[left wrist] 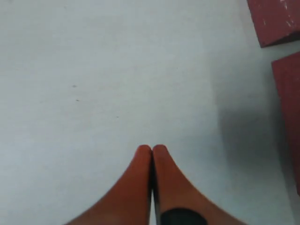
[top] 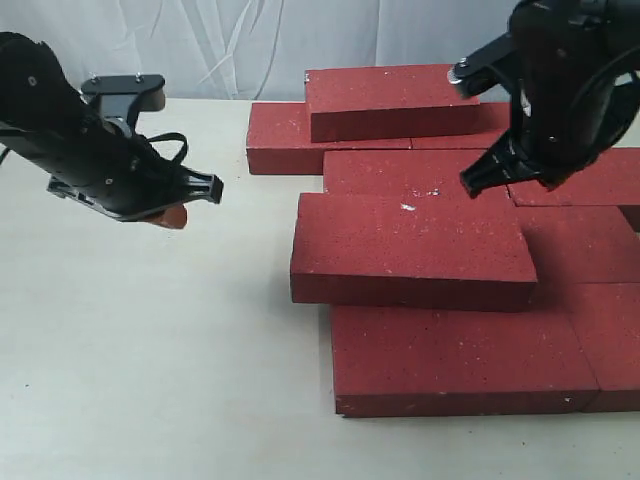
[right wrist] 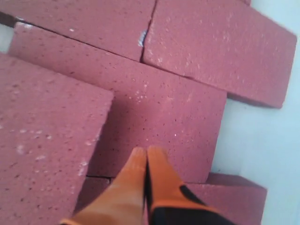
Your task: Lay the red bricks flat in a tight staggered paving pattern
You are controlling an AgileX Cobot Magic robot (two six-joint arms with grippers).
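Hovering over the bare table [top: 150,350] at the left, the left gripper [left wrist: 152,151] has its two orange fingers pressed together with nothing between them, well apart from the red bricks [top: 450,365], which fill the right half of the scene. Most of them lie flat and edge to edge in offset rows. One middle brick [top: 410,250] rests on top of its neighbours and juts out left past the near row, and a far brick [top: 390,100] sits raised on the far row. The right gripper [right wrist: 146,153] hangs above the bricks at the far right, its fingers likewise closed against each other and gripping nothing. Its tips are over a flat brick [right wrist: 178,117], just beside the edge of a higher brick [right wrist: 42,140]; whether they touch the surface cannot be told.
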